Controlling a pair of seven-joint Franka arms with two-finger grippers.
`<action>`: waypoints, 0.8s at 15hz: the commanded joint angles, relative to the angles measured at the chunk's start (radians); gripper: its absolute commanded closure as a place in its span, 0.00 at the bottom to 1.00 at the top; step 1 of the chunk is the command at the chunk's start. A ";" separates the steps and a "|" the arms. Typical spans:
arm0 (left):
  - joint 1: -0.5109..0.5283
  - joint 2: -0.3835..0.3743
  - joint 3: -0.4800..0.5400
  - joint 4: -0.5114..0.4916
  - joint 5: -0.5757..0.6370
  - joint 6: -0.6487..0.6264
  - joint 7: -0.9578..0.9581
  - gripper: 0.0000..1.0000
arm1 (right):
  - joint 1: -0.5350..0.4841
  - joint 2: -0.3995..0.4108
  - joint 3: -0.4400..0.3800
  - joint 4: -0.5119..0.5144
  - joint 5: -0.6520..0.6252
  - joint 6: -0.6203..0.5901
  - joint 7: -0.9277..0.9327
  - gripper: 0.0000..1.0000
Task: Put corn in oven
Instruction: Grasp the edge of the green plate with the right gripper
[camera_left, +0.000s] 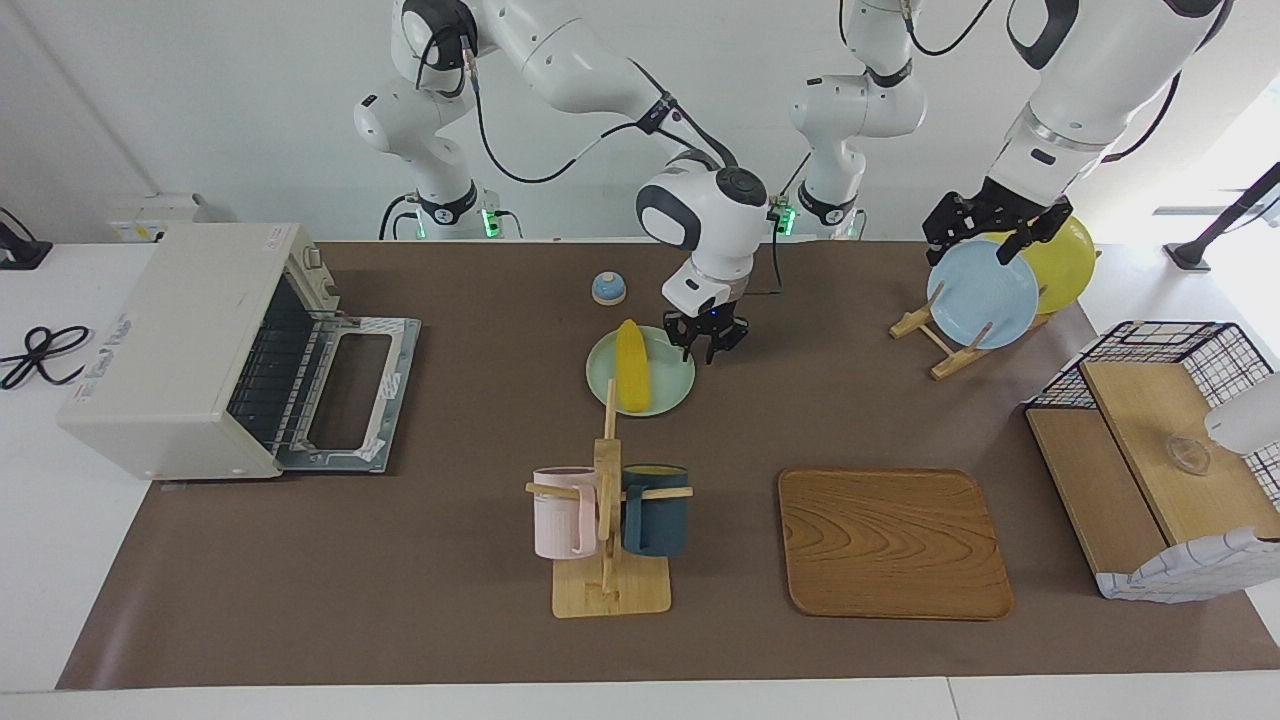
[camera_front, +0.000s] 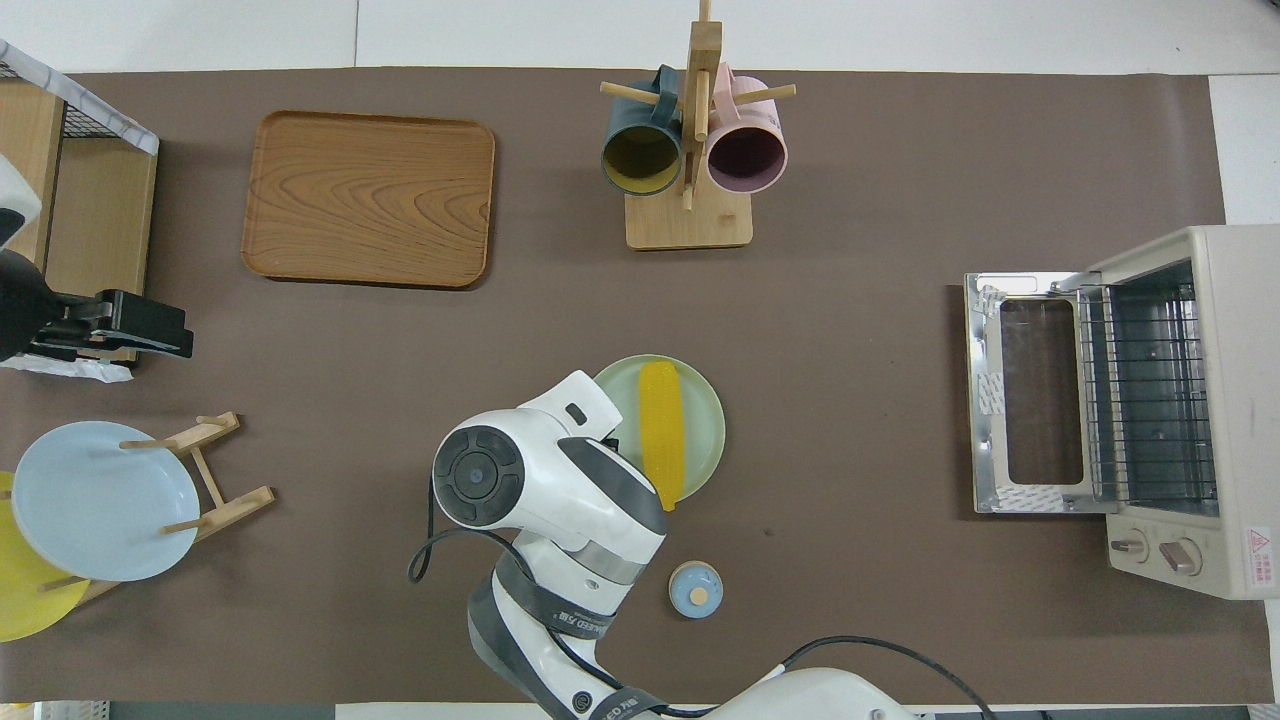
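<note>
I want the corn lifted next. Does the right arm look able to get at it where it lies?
Probably yes. The right gripper hangs low over the green plate's rim beside the corn, which lies uncovered on the plate with nothing standing between them.

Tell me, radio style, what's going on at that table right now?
Right gripper low at the plate's edge, beside the corn, not gripping. Left gripper open, waiting high beside the plate rack. Oven door down; nothing in the way.

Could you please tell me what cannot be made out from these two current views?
- Right gripper, overhead view: hidden under its own arm.
- Right gripper, facing view: whether it touches the green plate is unclear.
- Oven interior, facing view: only the rack's edge shows.
- Left gripper: its arm is cut off by the frame edges.
</note>
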 joint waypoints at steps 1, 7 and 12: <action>-0.006 -0.002 -0.004 0.011 0.021 -0.006 -0.002 0.00 | -0.004 -0.048 0.004 -0.096 -0.020 0.059 -0.010 0.67; -0.008 0.020 -0.011 0.062 0.019 -0.029 -0.007 0.00 | -0.001 -0.055 0.004 -0.126 -0.020 0.079 -0.010 1.00; -0.013 0.010 -0.013 0.031 0.019 -0.024 -0.002 0.00 | -0.007 -0.058 0.004 -0.105 -0.110 -0.011 -0.025 1.00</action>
